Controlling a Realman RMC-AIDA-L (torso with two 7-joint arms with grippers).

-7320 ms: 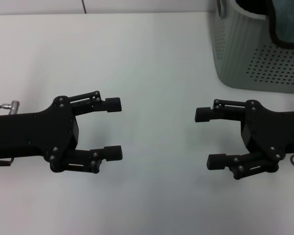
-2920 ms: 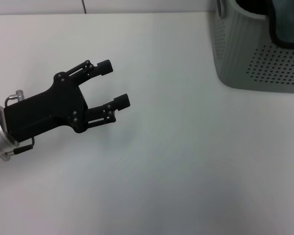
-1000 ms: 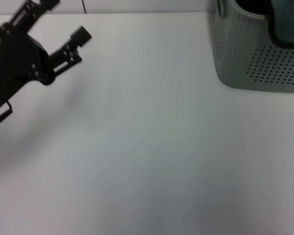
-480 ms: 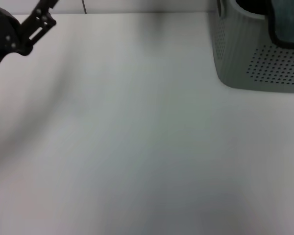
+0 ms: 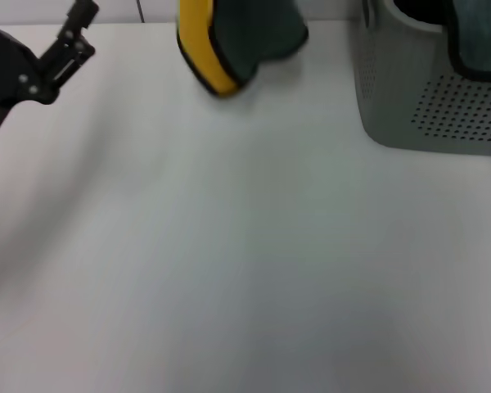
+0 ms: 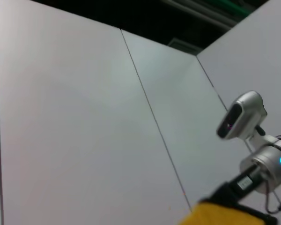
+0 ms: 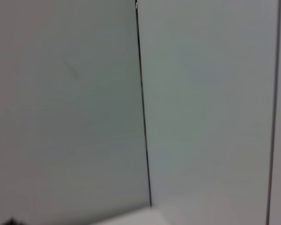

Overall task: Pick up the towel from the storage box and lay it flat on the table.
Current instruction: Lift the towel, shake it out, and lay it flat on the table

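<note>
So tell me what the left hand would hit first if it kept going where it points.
The white wall panels: the left hand points up and away past the table edge; the towel hangs off that line, though depth is unclear.

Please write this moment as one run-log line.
dark grey-green towel with yellow reverse: hanging above white table | pale perforated storage box: far right | left gripper: far left

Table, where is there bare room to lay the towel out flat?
The table is bare across its whole middle and near side, between the left hand at the far left and the storage box at the far right. It is crowded only along the far edge, where the towel hangs.
</note>
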